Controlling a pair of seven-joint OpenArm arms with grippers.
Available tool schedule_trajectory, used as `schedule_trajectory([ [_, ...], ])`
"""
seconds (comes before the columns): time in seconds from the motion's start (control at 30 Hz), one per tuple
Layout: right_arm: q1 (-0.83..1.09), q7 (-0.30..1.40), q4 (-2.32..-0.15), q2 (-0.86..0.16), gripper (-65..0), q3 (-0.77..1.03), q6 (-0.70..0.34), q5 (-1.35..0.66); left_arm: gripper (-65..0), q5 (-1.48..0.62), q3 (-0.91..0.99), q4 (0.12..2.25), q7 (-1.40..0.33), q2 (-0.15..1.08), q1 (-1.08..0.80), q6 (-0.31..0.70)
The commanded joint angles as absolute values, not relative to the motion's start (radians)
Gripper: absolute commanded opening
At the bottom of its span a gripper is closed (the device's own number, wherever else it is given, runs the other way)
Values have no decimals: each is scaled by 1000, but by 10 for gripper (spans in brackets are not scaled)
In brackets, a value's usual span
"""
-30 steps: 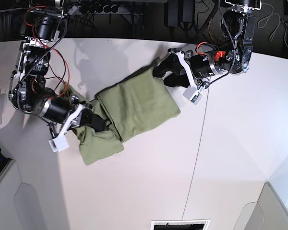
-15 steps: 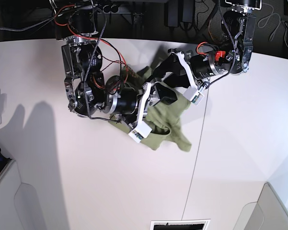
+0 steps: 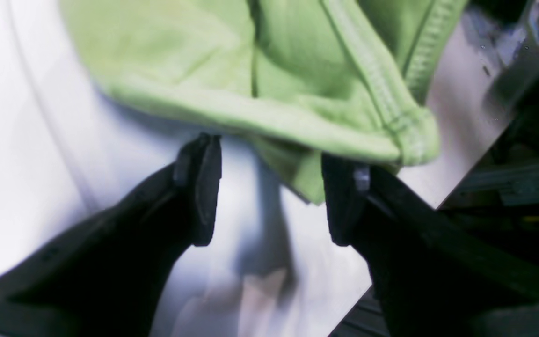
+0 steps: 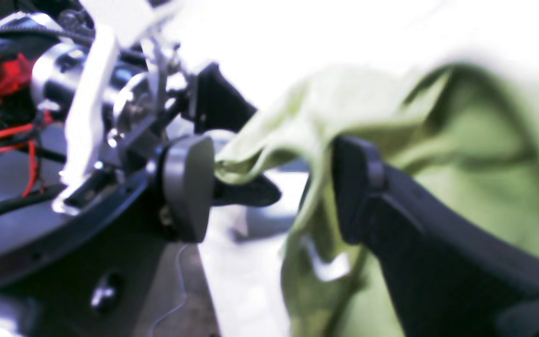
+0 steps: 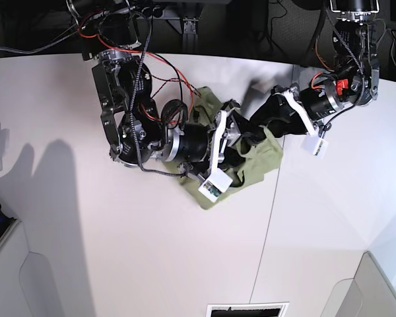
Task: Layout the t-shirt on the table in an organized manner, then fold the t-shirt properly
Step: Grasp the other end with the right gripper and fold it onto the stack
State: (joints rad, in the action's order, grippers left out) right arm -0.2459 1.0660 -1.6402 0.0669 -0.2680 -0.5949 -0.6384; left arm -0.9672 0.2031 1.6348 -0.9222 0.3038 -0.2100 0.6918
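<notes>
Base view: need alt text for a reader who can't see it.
Seen from above, an olive-green t-shirt lies bunched in a heap on a white table, with two black robot arms meeting over it. The right gripper and left gripper both reach into the cloth; their jaws are hidden here.

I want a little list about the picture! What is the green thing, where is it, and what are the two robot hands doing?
Green thing: the t-shirt, bunched up, not laid flat
Where: on the white table, near its far edge
Left gripper: open, shirt edge just past its tips
Right gripper: jaws apart, cloth draped between them
Arms: both meet at the shirt
Fold: not tidy yet
</notes>
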Motion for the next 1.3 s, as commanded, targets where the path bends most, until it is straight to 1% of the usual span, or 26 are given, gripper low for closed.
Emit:
schedule_trajectory([
  [0.0,-286,1039,-1661,78,-262,-266,-598,-658,-289,-998,208,1649,-910,320,-200,698],
  [0.03,-302,1033,-1661,80,-263,-263,-594,-643,-289,-999,210,1649,-910,328,-200,698],
  [0.07,-316,1018,-1661,81,-280,-261,-581,-616,-289,-999,212,1649,-910,338,-200,698],
  [0.1,-332,995,-1660,81,-333,-258,-571,-579,-289,-1003,217,1650,-910,348,-200,698],
  [0.13,-345,968,-1660,81,-418,-252,-563,-529,-289,-1018,225,1650,-911,359,-200,698],
  [0.2,-369,916,-1658,81,-632,-237,-541,-426,-289,-1062,243,1663,-939,377,-200,698],
  [0.23,-379,896,-1653,81,-650,-225,-533,-380,-290,-1085,246,1676,-960,387,-200,698],
  [0.3,-400,867,-1634,81,-650,-193,-520,-329,-300,-1117,245,1719,-989,410,-200,698],
  [0.33,-411,859,-1619,81,-650,-173,-519,-328,-320,-1124,245,1750,-992,419,-200,698],
  [0.43,-445,833,-1560,81,-650,-112,-519,-329,-434,-1126,244,1872,-991,429,-200,698],
  [0.47,-459,821,-1533,81,-650,-96,-519,-329,-464,-1126,238,1915,-991,429,-200,698],
  [0.5,-472,810,-1502,81,-650,-87,-519,-329,-476,-1126,227,1951,-991,429,-200,698],
  [0.57,-505,803,-1432,81,-650,-85,-520,-329,-476,-1121,196,1990,-992,429,-200,698],
  [0.73,-585,795,-1237,84,-650,-94,-521,-324,-476,-1072,86,1990,-974,427,-218,698],
  [0.9,-620,769,-1092,84,-650,-127,-532,-322,-476,-900,-16,1951,-888,384,-238,698],
  [0.97,-620,770,-1071,84,-650,-166,-547,-322,-476,-846,-37,1899,-838,365,-236,698],
  [1.07,-620,794,-1058,83,-650,-252,-547,-322,-476,-820,-40,1804,-788,347,-223,698],
  [1.17,-620,825,-1058,83,-650,-324,-547,-322,-476,-775,-37,1726,-785,348,-193,698],
  [1.27,-620,897,-1058,76,-650,-367,-547,-351,-476,-725,-32,1683,-781,359,-167,698],
])
